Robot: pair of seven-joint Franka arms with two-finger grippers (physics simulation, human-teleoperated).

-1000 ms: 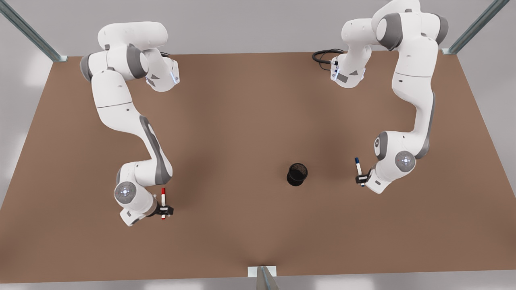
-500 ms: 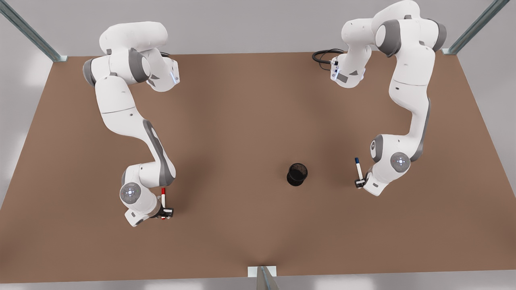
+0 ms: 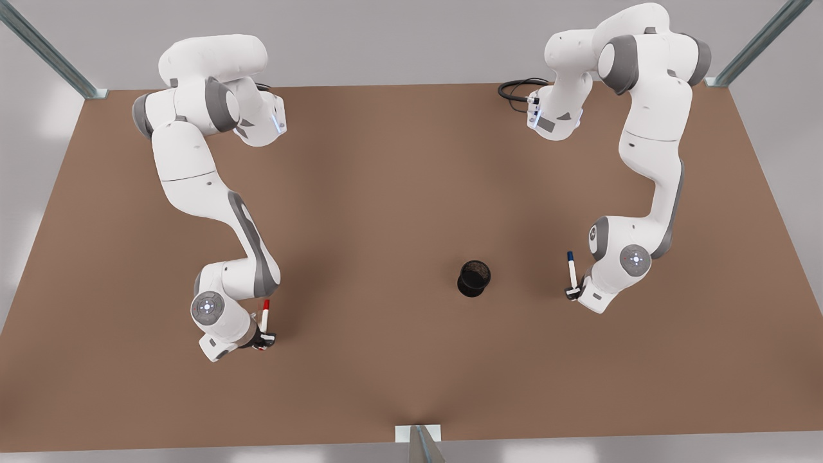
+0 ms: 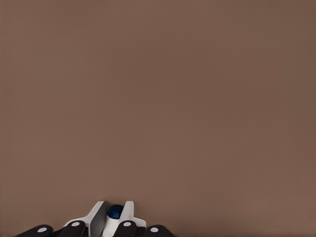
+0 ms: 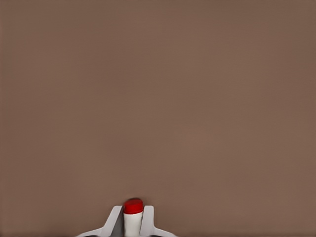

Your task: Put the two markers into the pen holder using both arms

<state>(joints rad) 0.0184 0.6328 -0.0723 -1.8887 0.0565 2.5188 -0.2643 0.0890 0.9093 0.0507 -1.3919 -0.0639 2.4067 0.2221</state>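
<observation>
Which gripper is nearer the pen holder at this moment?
The left gripper, holding the blue marker, is nearer, just off the pen holder on the front view's right. The right gripper, with the red marker, is farther away.

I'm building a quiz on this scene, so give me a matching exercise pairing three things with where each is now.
Things:
1. red-capped white marker
2. blue-capped white marker
3. black mesh cylindrical pen holder

Places:
A. standing free on the brown table
B. clamped in the left end effector
C. clamped in the right end effector

Pairs: 1-C, 2-B, 3-A
</observation>
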